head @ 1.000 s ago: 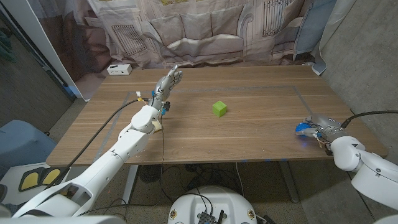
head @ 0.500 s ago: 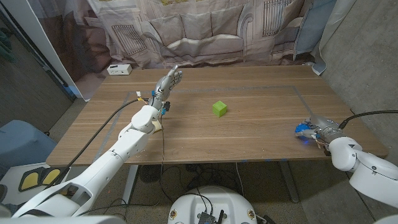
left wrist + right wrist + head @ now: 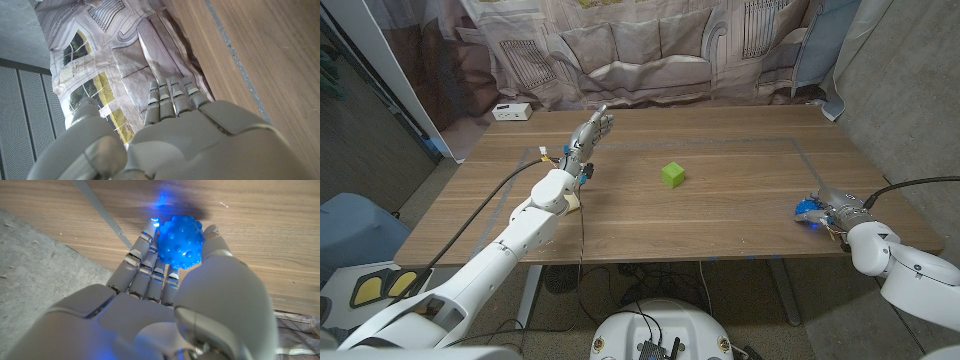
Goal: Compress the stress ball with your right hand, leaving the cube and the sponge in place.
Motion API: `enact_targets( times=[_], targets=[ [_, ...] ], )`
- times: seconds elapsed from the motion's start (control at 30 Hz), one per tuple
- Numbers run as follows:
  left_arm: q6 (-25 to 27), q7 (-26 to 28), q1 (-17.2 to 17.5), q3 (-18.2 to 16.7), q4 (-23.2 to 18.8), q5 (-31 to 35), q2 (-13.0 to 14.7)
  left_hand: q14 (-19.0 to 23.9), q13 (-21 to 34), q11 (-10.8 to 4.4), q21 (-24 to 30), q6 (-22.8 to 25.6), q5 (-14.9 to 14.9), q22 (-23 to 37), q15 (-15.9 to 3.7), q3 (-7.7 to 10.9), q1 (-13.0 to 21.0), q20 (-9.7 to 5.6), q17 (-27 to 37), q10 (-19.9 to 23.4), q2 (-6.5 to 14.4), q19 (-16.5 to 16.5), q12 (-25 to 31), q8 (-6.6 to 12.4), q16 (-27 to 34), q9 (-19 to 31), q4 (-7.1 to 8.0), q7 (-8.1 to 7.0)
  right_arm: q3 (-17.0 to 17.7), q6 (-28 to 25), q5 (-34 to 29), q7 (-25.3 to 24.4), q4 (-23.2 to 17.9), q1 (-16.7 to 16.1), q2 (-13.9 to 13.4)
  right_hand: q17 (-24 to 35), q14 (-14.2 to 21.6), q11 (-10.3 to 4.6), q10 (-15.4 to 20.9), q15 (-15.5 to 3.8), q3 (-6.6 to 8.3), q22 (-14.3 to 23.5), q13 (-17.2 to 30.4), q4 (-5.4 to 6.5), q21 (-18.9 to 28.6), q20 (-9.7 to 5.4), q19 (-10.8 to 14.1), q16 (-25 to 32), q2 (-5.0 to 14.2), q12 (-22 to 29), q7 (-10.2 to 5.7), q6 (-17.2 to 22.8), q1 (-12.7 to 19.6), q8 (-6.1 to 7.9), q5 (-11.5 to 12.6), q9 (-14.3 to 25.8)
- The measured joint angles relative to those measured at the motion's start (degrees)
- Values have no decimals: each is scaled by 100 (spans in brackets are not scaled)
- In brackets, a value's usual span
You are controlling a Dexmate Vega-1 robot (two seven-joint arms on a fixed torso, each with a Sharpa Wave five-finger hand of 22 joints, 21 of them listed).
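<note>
A blue knobbly stress ball [image 3: 807,209] lies at the table's right edge, inside my right hand [image 3: 832,205]. In the right wrist view the ball [image 3: 180,241] sits between the fingers [image 3: 145,260] and the thumb of that hand [image 3: 165,305], which hold it down on the wood. A green cube [image 3: 672,175] stands alone mid-table. A pale yellow sponge [image 3: 576,204] peeks out beside my left forearm. My left hand [image 3: 591,130] is raised over the table's far left part, fingers straight, holding nothing; the left wrist view shows that hand [image 3: 190,135] pointing toward the curtain.
A small white box [image 3: 509,112] sits at the far left corner of the wooden table [image 3: 740,220]. Grey tape lines mark a rectangle on the tabletop. A printed curtain hangs behind the table, and a concrete wall stands to the right.
My right forearm has shifted slightly, and the ball stays in the right hand. The left arm, cube and sponge have not moved.
</note>
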Motion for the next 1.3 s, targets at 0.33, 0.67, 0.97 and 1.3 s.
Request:
enact_targets(
  times=[0.33, 0.67, 0.97, 1.3],
  targets=[
    [9, 37, 38, 1, -4, -10, -13, 0, 0, 0, 0, 0, 0, 0, 0, 0, 0, 0, 0, 0, 0, 0, 0, 0, 0, 0, 0, 0, -13, -26, 183, -128, 6, -64, -193, -53, -440, 51, -438, 60, -143, 0, 0, 96, -233, 80, -309, -139, -115, -40, 29, -443, -359, -40, 1, 3],
    [9, 46, 49, 6, 14, -22, -30, 0, 0, 0, 0, 0, 0, 0, 0, 0, 0, 0, 0, 0, 0, 0, 0, 0, 0, 0, 0, 0, -45, -84, 318, -227, -6, -73, -343, -123, -1027, 51, -988, 190, -206, 0, 0, 112, -458, 166, -675, -221, -234, -63, 94, -1035, -608, -61, 46, 3],
    [8, 35, 46, 13, 35, -33, -36, 0, 0, 0, 0, 24, 0, 0, 0, 0, 0, 0, 0, 0, 0, 0, 0, 0, 0, 0, 0, -24, -72, -113, 473, -251, -22, -86, -459, -265, -1808, 259, -1606, 541, -266, -32, 0, 85, -587, 378, -1135, -244, -368, -62, 392, -1559, -775, -61, 68, -13],
    [9, 8, 27, 15, 56, -51, -39, 0, 0, 0, 0, 64, 0, 0, 0, 0, 0, 0, 0, 0, 0, 0, 0, 0, 0, 0, 0, 0, -52, -82, 633, -250, -48, -135, -605, -419, -2448, 399, -2196, 815, -414, -31, -29, 179, -609, 571, -1677, -265, -496, -62, 575, -2228, -1158, -84, 112, -17]
  ],
)
